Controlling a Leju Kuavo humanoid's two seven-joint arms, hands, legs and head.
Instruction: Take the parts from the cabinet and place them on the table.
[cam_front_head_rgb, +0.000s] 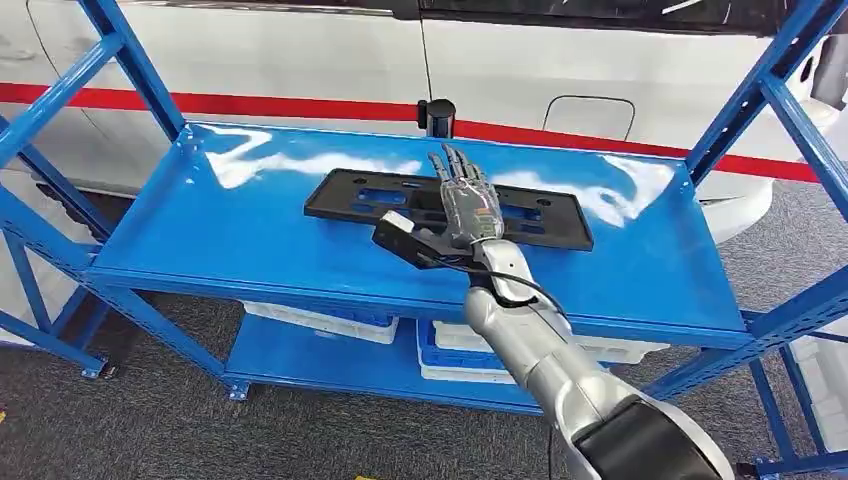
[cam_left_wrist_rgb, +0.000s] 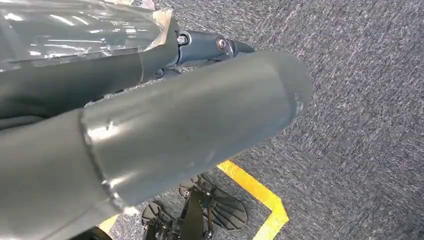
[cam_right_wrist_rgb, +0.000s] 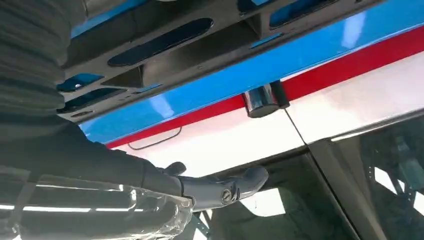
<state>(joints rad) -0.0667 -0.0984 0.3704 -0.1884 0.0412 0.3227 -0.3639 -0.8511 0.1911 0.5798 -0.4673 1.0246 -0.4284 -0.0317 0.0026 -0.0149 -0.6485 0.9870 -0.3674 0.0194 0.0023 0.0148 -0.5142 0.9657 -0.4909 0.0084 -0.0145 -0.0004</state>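
My right hand (cam_front_head_rgb: 468, 200) reaches up through the middle of the head view, palm down, its fingers straight and apart over the black plastic part (cam_front_head_rgb: 350, 195); it closes on nothing, and whether the fingertips touch the part I cannot tell. The part is a long flat frame with cut-out slots, lying across the centre of the blue shelf (cam_front_head_rgb: 230, 240), its long side running left to right; my hand covers its middle, slightly right of centre. In the right wrist view the same part (cam_right_wrist_rgb: 165, 42) runs along the upper edge of the frame, with the blue shelf surface just below it, and my right hand (cam_right_wrist_rgb: 150, 195) comes in low at the left, its fingers extended. A small black cylinder (cam_front_head_rgb: 436, 117) stands at the far edge of the shelf, above my fingertips in the head view. Behind the rack is a white car (cam_front_head_rgb: 300, 60) with a red stripe; white trays (cam_front_head_rgb: 320, 322) sit on the lower shelf. My left hand (cam_left_wrist_rgb: 150, 125) hangs over grey carpet with a yellow line (cam_left_wrist_rgb: 260, 192) at the lower right of its wrist view; whether its fingers are curled or spread I cannot tell.
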